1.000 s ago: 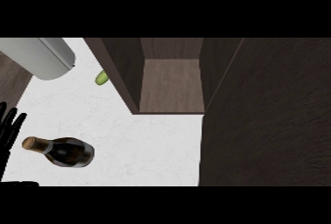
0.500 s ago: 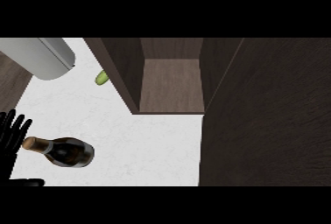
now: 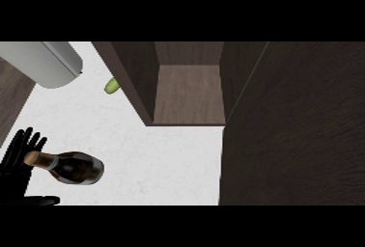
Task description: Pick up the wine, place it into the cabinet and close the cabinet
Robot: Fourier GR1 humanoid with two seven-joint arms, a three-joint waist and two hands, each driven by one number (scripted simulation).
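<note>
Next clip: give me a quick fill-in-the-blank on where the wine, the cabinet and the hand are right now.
1. The cabinet stands ____, and the wine is not inside it.
2. The wine bottle is on the white counter, next to the robot's ____ hand.
3. The small thing by the cabinet's left wall is ____ in colour.

Missing words: open; left; green.

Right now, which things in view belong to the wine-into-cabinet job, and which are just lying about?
Part of the job:
wine bottle, standing on the counter
open cabinet
left hand, fingers straight, by the bottle's neck

Just lying about:
grey rounded object, top left
small green thing, beside the cabinet
</note>
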